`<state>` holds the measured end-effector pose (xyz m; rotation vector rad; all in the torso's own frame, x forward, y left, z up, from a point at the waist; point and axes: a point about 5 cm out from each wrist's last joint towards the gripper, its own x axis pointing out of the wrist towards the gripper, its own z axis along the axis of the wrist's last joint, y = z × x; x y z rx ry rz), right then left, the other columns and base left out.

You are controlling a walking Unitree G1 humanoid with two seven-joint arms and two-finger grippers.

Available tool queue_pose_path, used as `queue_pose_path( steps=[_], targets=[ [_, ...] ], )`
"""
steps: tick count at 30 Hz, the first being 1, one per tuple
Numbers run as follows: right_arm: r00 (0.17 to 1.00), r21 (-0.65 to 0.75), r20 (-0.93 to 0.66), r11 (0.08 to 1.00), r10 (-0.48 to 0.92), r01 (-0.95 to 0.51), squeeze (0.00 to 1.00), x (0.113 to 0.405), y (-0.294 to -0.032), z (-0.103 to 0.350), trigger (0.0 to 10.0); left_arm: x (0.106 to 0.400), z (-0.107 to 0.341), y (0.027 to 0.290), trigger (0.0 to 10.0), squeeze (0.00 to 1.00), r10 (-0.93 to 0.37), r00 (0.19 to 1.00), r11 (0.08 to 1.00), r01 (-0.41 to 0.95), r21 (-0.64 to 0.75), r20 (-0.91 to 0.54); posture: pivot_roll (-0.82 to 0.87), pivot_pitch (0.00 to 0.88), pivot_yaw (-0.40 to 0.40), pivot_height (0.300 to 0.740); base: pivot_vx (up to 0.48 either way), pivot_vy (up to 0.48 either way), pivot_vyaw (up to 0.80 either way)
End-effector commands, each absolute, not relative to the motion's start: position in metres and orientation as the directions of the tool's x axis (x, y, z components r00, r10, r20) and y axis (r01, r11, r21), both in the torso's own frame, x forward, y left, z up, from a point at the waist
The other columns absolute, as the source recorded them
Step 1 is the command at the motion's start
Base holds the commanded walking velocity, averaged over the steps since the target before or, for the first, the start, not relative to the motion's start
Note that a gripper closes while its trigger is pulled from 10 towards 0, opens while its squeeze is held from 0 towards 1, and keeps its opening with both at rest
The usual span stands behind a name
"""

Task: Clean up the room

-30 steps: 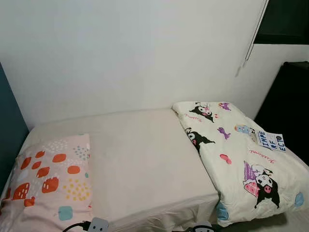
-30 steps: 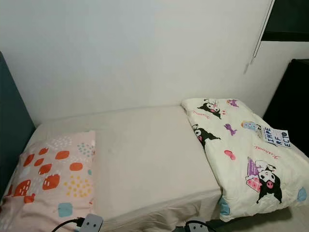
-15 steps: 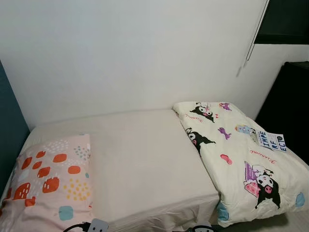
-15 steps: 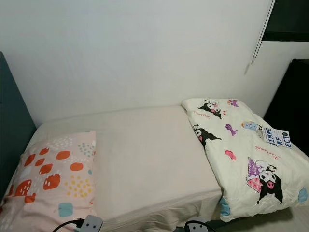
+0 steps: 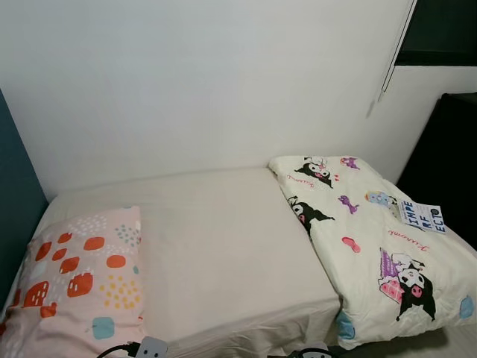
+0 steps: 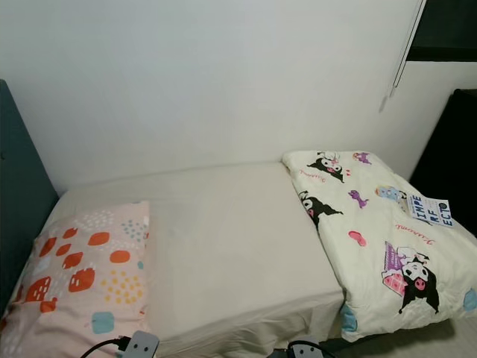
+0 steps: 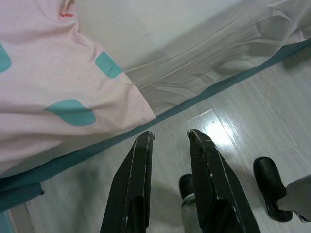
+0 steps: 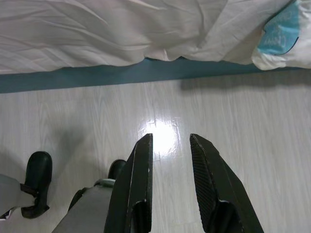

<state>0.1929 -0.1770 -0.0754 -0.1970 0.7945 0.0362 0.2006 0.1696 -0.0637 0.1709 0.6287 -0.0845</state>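
Nearest the robot, the left gripper (image 7: 170,138) and right gripper (image 8: 170,141) hang low over the pale floor (image 8: 243,126) at the bed's edge, each with fingers spread a little and holding nothing. Any reach from here could snag the sheet's hanging hem (image 7: 194,68) or the pillow (image 5: 78,280) overhanging the near edge. Farther back, the folded cartoon quilt (image 5: 365,246) lies at the bed's right end, and the book on it reads roughly "IMPE RF ECTO" (image 5: 422,215).
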Motion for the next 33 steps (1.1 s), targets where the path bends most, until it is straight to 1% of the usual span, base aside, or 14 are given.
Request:
queue_pose_path(
  steps=[1,7,18,19,22,23,24,27,28,30,33],
  targets=[
    [0.685,-0.163,-0.727,0.982,-0.057,-0.091,0.00,0.1874,-0.1797,-0.0783,10.0,0.2011,-0.0638,0.1677,10.0,0.00,-0.024,0.804,0.984,0.125,0.129,-0.594,0.03,0.045,-0.045,0.740,0.000,0.000,0.00],
    [0.678,-0.154,-0.733,0.984,-0.056,-0.086,0.00,0.1836,-0.1764,-0.0806,10.0,0.2057,-0.0617,0.1666,10.0,0.00,-0.013,0.810,0.987,0.105,0.123,-0.586,0.03,0.064,-0.047,0.740,0.000,0.000,0.00],
    [0.674,-0.156,-0.736,0.984,-0.059,-0.084,0.00,0.1834,-0.1774,-0.0807,10.0,0.2041,-0.0626,0.1685,10.0,0.00,-0.004,0.807,0.988,0.095,0.124,-0.590,0.03,0.074,-0.055,0.740,0.000,0.000,0.00],
    [0.676,-0.156,-0.734,0.984,-0.061,-0.081,0.00,0.1859,-0.1780,-0.0797,10.0,0.2040,-0.0626,0.1694,10.0,0.00,-0.001,0.807,0.988,0.093,0.126,-0.591,0.02,0.060,-0.050,0.740,0.000,0.000,0.00],
    [0.679,-0.156,-0.731,0.985,-0.062,-0.078,0.00,0.1882,-0.1784,-0.0786,10.0,0.2036,-0.0627,0.1707,10.0,0.00,0.002,0.806,0.988,0.092,0.128,-0.591,0.02,0.058,-0.050,0.740,0.000,0.000,0.00],
    [0.678,-0.152,-0.733,0.985,-0.058,-0.080,0.00,0.1885,-0.1781,-0.0785,10.0,0.2047,-0.0623,0.1706,10.0,0.00,0.000,0.807,0.987,0.095,0.129,-0.591,0.02,0.049,-0.067,0.740,0.000,0.000,0.00],
    [0.678,-0.152,-0.733,0.985,-0.058,-0.080,0.00,0.1885,-0.1781,-0.0785,10.0,0.2047,-0.0623,0.1706,10.0,0.00,0.000,0.807,0.987,0.095,0.129,-0.591,0.02,0.049,-0.067,0.740,0.000,0.000,0.00],
    [0.681,-0.143,-0.731,0.986,-0.045,-0.088,0.00,0.1889,-0.1758,-0.0784,10.0,0.2084,-0.0600,0.1719,10.0,0.00,0.016,0.816,0.990,0.068,0.123,-0.578,0.03,0.041,-0.064,0.740,0.000,0.000,0.00],
    [0.678,-0.137,-0.733,0.987,-0.046,-0.081,0.00,0.1877,-0.1749,-0.0791,10.0,0.2075,-0.0607,0.1718,10.0,0.00,0.007,0.812,0.990,0.078,0.120,-0.584,0.03,0.038,-0.052,0.740,0.000,0.000,0.00],
    [0.673,-0.136,-0.737,0.989,-0.061,-0.060,0.00,0.1853,-0.1763,-0.0802,10.0,0.2057,-0.0618,0.1699,10.0,0.00,-0.014,0.808,0.988,0.104,0.118,-0.589,0.04,0.036,-0.054,0.740,0.000,0.000,0.00],
    [0.668,-0.139,-0.741,0.989,-0.065,-0.058,0.00,0.1828,-0.1770,-0.0814,10.0,0.2040,-0.0626,0.1693,10.0,0.00,-0.017,0.807,0.987,0.107,0.117,-0.591,0.04,0.034,-0.054,0.740,0.000,0.000,0.00]
  ],
)
